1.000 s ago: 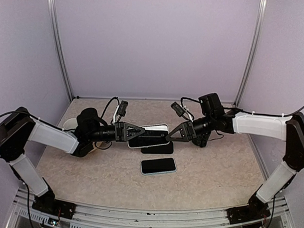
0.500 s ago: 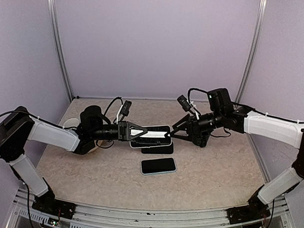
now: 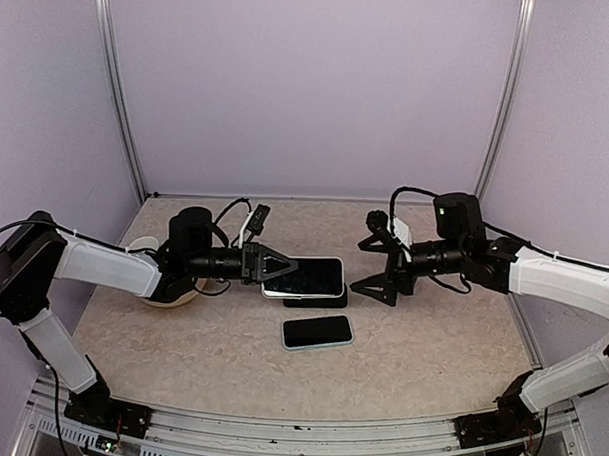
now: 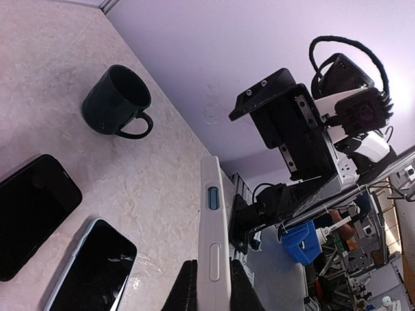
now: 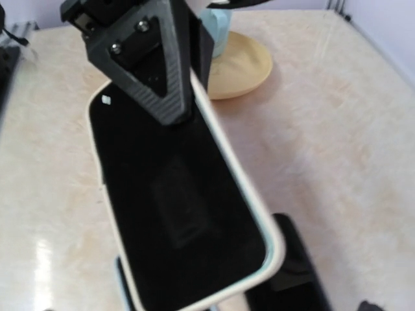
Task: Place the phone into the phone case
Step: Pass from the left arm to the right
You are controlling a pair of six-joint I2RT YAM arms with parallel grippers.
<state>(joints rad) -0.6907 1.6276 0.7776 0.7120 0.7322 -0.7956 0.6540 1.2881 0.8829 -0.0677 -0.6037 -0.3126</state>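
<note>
My left gripper point(image 3: 279, 271) is shut on the short end of a white phone case point(image 3: 305, 276) and holds it level above the table. In the left wrist view the case point(image 4: 214, 227) stands edge-on between the left gripper point(image 4: 214, 280). The right wrist view shows the case's point(image 5: 175, 201) black inner face; whether that is a phone's screen or the lining I cannot tell. My right gripper point(image 3: 369, 278) stands open, off to the right of the case and clear of it. Below the case a black phone point(image 3: 320, 302) lies on the table.
A light-blue-edged phone point(image 3: 318, 332) lies nearer the front, also seen in the left wrist view point(image 4: 94, 272) beside the black phone point(image 4: 32, 214). A dark mug point(image 4: 117, 100) stands further off. A tan dish point(image 5: 243, 65) with a pale cup sits behind the left arm.
The right gripper has opened, let go of the case and drawn back to the right. The left gripper still holds the case with its black face up.
</note>
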